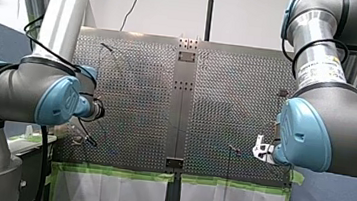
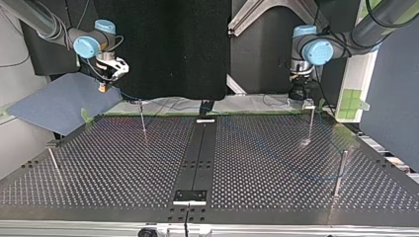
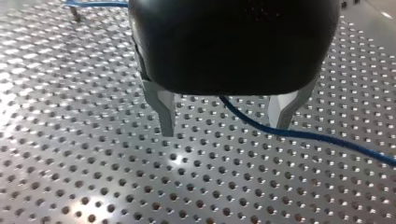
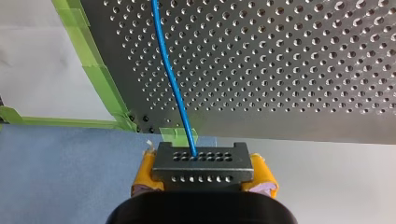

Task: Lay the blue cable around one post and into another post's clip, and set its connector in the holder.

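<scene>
Blue cable (image 4: 173, 88) is thin, smooth and round. It comes out of a dark blocky connector (image 4: 201, 165) with rows of little holes and runs over the shiny perforated metal table (image 4: 289, 70). The right hand (image 4: 203, 173) pinches the connector between yellow pads (image 4: 145, 170). The left hand (image 3: 226, 119) has its metal fingers (image 3: 164, 109) spread, and the cable passes between them.
</scene>
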You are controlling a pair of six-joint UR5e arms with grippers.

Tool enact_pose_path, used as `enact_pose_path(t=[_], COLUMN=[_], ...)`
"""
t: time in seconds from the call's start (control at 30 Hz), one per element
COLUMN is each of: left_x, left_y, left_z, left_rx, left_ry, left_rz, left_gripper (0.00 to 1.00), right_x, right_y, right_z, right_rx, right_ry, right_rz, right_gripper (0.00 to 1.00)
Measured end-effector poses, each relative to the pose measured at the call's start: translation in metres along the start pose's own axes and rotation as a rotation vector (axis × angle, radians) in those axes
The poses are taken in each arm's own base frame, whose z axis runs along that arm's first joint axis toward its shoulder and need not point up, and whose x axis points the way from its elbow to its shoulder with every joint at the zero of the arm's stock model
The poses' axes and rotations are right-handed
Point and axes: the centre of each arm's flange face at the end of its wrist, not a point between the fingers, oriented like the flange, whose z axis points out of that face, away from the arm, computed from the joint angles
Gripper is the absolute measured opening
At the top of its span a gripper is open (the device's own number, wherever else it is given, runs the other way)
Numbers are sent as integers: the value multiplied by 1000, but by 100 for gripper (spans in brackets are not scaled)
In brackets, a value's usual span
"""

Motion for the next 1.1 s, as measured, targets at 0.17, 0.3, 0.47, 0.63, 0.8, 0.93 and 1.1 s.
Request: enact_pose_path(t=[0.17,0.3,0.47,0.63,0.8,0.93,1.1], left_x=[-5,-10,-13,-14,-8,2,20], left_y=[1,-2,-3,-5,-2,1,-1], left_z=[1,4,6,8,9,15,27], left_rx=[21,43,60,80,79,86,112], left_ry=[-30,-62,-88,-123,-120,-94,-35], left_rz=[-39,-73,-114,-159,-205,-212,-173], left_gripper=[100,100,100,100,100,100,100], right_x=[0,0,0,0,0,0,0], right_y=[0,0,0,-1,-2,-2,-3], right_z=[0,0,0,0,0,0,0], right_rx=[0,0,0,1,3,4,4], right_ry=[0,1,1,2,4,4,4], right_rz=[0,0,0,0,0,-1,0], right_gripper=[0,0,0,0,0,0,0])
